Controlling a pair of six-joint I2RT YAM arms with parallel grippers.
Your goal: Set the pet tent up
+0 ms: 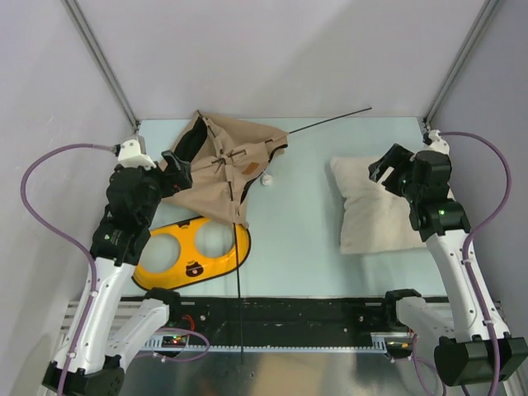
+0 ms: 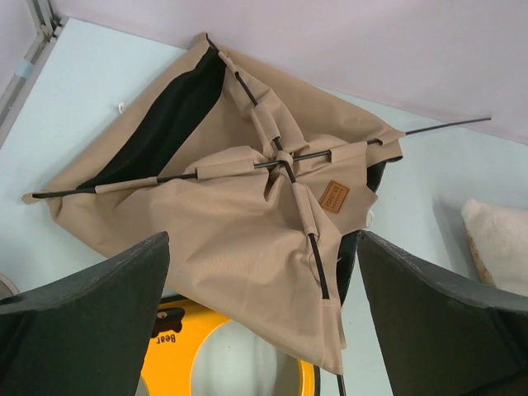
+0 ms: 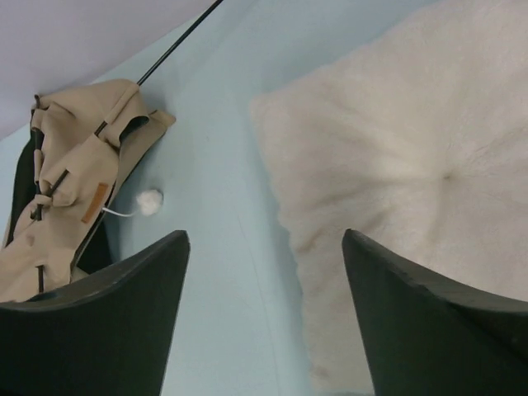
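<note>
The left fingers (image 2: 91,313) stand wide apart with nothing between them, poised over the near flap of the pet tent (image 2: 239,239). I cannot tell from here whether they touch the cloth. The right fingers (image 3: 99,313) are spread a little less wide and also hold nothing. They hang above the left edge of the cream pillow (image 3: 412,165) and the bare strip beside it.

The pet tent (image 1: 219,169) lies collapsed and flat at the back left of the pale blue surface (image 1: 297,231). Its poles cross in the middle of the crumpled tan fabric, and its dark floor shows along the far left fold. The brown label (image 2: 334,196) faces up, just right of the crossing. The white pom-pom (image 1: 266,178) lies on the surface, off the tent's right edge.

One pole (image 1: 330,120) sticks out to the right along the back, its tip near the back wall (image 1: 272,58). Another pole (image 1: 239,289) runs toward me, past the near edge of the surface and over the black rail (image 1: 313,309). The tent's near edge overlaps the back rim of the yellow feeder (image 1: 194,252), which lies near the front left.

A broad bare band of surface lies between the tent and the pillow (image 1: 371,210). The pillow lies close to the right edge.
</note>
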